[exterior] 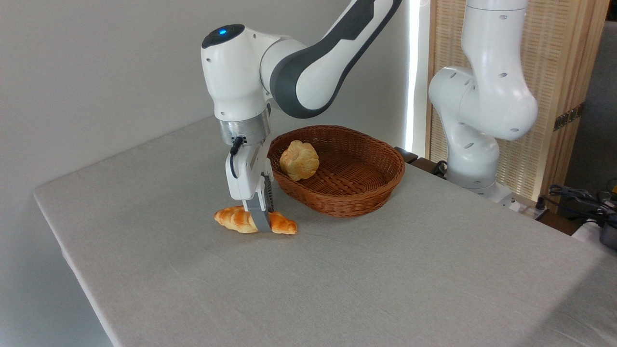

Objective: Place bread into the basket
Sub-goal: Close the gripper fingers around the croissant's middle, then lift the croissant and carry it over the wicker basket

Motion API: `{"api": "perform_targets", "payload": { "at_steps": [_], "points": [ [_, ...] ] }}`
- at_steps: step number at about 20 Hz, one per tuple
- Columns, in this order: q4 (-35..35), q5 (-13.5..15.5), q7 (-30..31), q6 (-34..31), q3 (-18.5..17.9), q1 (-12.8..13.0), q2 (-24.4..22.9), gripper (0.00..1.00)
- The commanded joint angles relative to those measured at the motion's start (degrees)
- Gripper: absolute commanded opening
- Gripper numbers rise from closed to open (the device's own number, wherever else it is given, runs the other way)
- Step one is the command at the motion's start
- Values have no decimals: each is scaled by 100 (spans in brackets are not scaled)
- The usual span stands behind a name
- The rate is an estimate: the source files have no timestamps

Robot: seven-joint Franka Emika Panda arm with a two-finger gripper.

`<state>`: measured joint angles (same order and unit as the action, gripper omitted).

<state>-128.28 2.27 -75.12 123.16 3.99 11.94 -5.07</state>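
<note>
I see the bread (236, 219) lying on the desk (337, 279), just left and near of the basket (366, 193). My claw (260, 222) straddles its middle, fingers down at the desk; I cannot tell whether they are clamped. A pale bun (299, 160) leans inside the basket's left wall.

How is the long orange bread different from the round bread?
The long bread is golden-orange and pointy at both ends; the bun is paler, round and knobbly. The long bread lies on the table, outside the basket; the bun sits inside it. The robot's hand is down around the long bread's middle; nothing touches the bun. Both look like baked bread.
</note>
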Motion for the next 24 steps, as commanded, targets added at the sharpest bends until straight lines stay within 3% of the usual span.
{"api": "perform_targets", "payload": {
  "at_steps": [1,4,7,10,20,24],
  "points": [
    [-13,-43,-73,50,-56,27,-37,17],
    [162,36,-30,24,-65,27,-116,16],
    [487,106,-56,-484,-127,27,-257,16],
    [620,387,-56,-890,-136,27,-485,16],
    [620,406,-91,-2901,-180,19,-1391,21],
    [620,388,-414,-3666,-180,106,-1532,30]
  ]
}}
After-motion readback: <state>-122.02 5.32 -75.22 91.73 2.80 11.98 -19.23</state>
